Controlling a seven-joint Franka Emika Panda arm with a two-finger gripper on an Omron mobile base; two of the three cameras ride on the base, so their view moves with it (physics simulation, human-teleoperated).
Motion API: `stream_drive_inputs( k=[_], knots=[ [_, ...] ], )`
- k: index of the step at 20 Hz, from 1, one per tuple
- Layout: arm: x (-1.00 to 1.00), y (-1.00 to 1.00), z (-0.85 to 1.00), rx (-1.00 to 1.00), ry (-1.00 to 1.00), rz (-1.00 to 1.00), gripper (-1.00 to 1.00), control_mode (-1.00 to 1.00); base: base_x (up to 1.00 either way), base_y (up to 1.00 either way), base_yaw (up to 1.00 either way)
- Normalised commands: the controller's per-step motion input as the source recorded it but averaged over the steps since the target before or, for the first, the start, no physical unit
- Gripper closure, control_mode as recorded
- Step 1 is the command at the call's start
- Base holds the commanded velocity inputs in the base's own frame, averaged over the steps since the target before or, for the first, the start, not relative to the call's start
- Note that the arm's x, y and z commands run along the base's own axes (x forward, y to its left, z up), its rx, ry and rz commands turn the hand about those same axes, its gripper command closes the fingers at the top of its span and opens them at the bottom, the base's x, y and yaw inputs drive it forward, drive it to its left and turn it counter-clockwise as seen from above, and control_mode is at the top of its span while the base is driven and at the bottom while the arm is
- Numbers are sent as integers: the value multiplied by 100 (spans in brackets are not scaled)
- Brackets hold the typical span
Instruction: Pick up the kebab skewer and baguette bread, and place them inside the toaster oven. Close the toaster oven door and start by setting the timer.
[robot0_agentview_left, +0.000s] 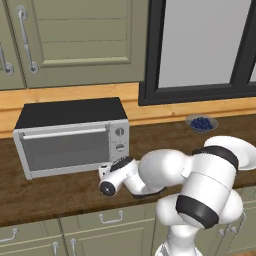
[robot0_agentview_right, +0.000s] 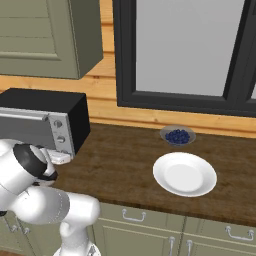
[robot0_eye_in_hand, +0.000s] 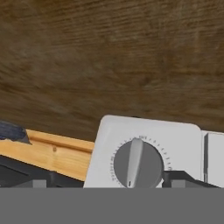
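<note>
The oven (robot0_agentview_left: 70, 135) is a boxy silver case with a matte black top, standing on a dark, wood-grained tabletop (robot0_agentview_left: 60, 192) below pale green panelled cabinets (robot0_agentview_left: 75, 35). Its door (robot0_agentview_left: 65, 145) is a wide glass pane in a silver frame with a straight bar handle along the upper edge, and it stands shut. Round knobs (robot0_agentview_left: 119, 132) run down the silver strip at the oven's right side.

The gripper (robot0_agentview_left: 103, 171) sits low at the oven's front right corner, just beside the bottom of the knob strip. In the hand view a grey round knob (robot0_eye_in_hand: 138, 164) with a raised ridge and fine tick marks around it lies straight ahead, between the dark fingertips (robot0_eye_in_hand: 183, 179) at the bottom edge. The jaws stand wide apart, one tip on each side of the knob, and whether they touch it cannot be told.

Well to the right a smooth white round plate (robot0_agentview_right: 185, 174) lies on the tabletop, and behind it a small shallow bowl of dark blue berries (robot0_agentview_right: 178, 135) sits near the black window frame (robot0_agentview_right: 180, 102).
</note>
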Motion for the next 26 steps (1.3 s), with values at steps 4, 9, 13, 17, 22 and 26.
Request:
stream_drive_inputs(
  k=[4,9,13,17,22,26],
  knots=[
    [6,0,-7,-3,0,0,-100,-100,0,0,0],
    [5,2,-2,-2,0,0,-100,-100,0,0,0],
    [0,-2,-12,-4,0,0,-100,-100,0,0,0],
    [0,0,-14,-4,0,0,-100,-100,0,0,0],
    [0,0,-12,-3,0,0,-100,-100,0,0,0],
    [0,-16,-21,-3,0,0,-100,-100,0,0,0]
  ],
)
